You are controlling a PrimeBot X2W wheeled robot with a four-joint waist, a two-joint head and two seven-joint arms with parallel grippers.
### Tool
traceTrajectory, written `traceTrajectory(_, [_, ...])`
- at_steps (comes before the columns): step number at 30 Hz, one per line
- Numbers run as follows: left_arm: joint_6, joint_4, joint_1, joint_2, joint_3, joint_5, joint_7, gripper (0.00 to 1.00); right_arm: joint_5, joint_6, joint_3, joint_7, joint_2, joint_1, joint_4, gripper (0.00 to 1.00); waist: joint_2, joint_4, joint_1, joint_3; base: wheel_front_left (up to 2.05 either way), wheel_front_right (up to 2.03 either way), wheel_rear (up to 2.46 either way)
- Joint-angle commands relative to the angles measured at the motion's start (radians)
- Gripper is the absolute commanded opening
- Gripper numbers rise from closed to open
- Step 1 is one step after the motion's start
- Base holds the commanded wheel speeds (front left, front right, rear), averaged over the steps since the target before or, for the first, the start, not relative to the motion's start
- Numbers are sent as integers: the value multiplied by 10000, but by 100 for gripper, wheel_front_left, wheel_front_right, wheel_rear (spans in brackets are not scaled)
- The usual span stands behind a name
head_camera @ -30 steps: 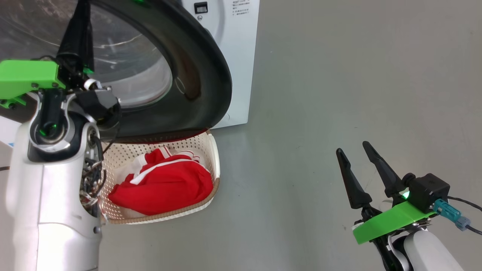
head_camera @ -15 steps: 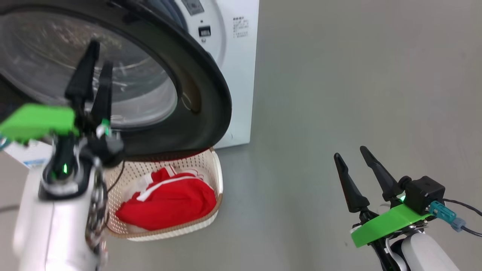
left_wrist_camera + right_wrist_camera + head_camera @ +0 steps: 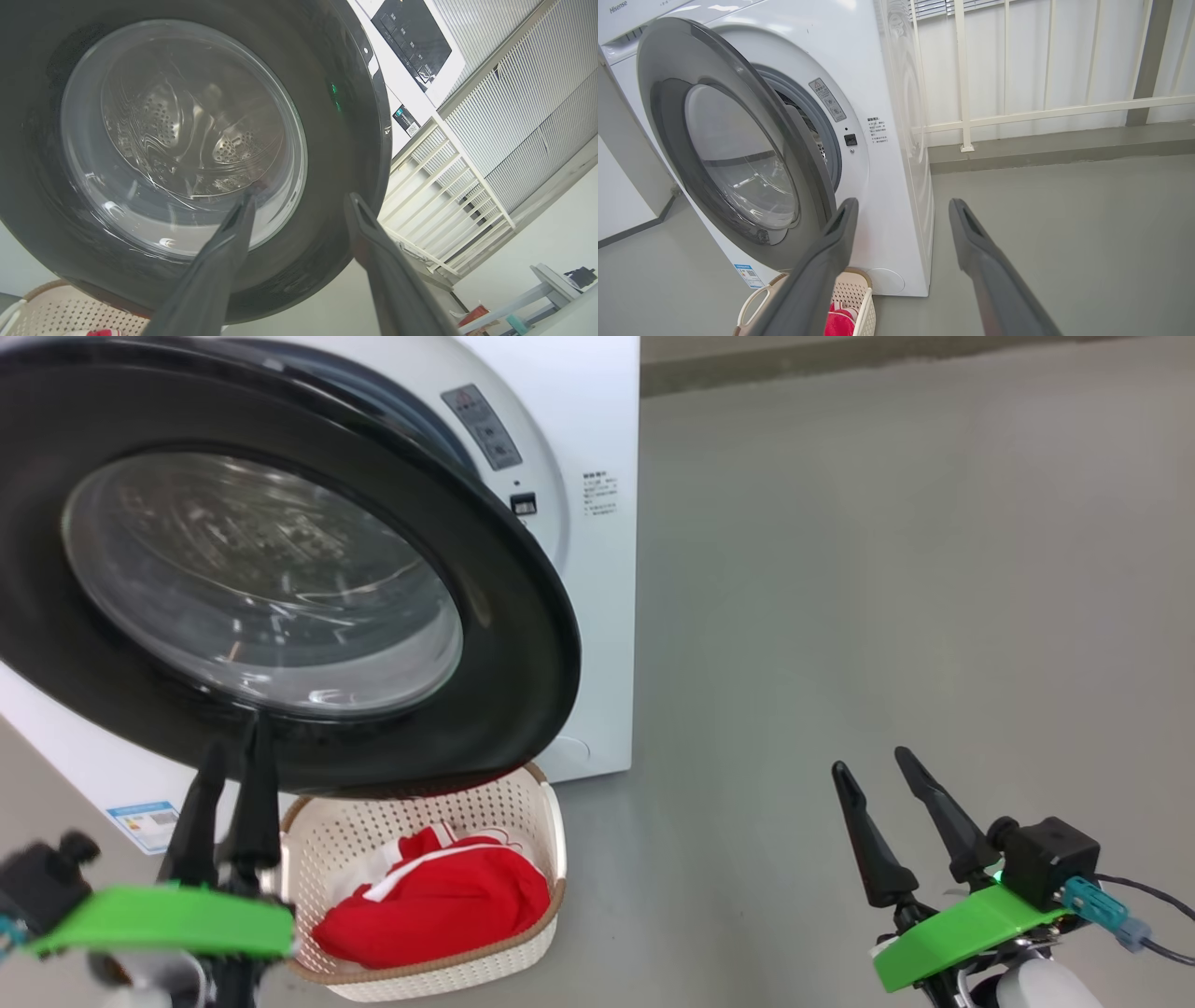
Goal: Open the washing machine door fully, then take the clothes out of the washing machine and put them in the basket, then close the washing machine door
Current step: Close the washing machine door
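Your left tool (image 3: 236, 739) hangs released and empty, its fingers spread and pointing at the lower part of the washing machine door (image 3: 523, 644). In the left wrist view the left tool (image 3: 299, 198) looks straight at the glass bowl, with the steel drum (image 3: 187, 135) visible through it. Your right tool (image 3: 872, 761) is also spread and empty, well apart over the bare floor.

The red clothes (image 3: 439, 910) lie in the basket (image 3: 553, 821), which sits on the floor just under the door's lower edge. The unloading looks done, so closing the door is the step in hand.

The door stands swung out from the washing machine (image 3: 597, 616). Set a finger flat on the black rim, not on the glass. Press near the edge that faces the small dark catch slot (image 3: 850, 139), which I judge to be the free side. Follow the door's arc and keep pressing until it seats. Watch that the bottom rim does not catch the basket.
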Motion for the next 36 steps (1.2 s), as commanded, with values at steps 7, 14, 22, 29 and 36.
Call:
traceTrajectory(7, [816,-800,1131,651,4,3215,-584,100,-76,50,-144,-63,53,155,-565,100,-1,264,0,-419,0,0,0])
traceTrajectory(14, [1019,-1135,2343,302,294,5310,-604,100,-237,50,-311,-63,91,415,-638,100,-1,321,0,-707,0,0,0])
traceTrajectory(22, [710,-972,3232,-309,897,6628,-606,100,-361,50,-547,-63,152,853,-989,100,-1,459,0,-829,0,0,0])
traceTrajectory(29, [219,-572,3504,-845,1522,7390,-606,100,-393,50,-630,-63,194,1030,-1099,100,-1,493,0,-804,0,0,0])
traceTrajectory(36, [-164,-456,3513,-1312,2094,7843,-606,100,-390,50,-604,-63,175,972,-1074,100,-1,461,0,-771,0,0,0])
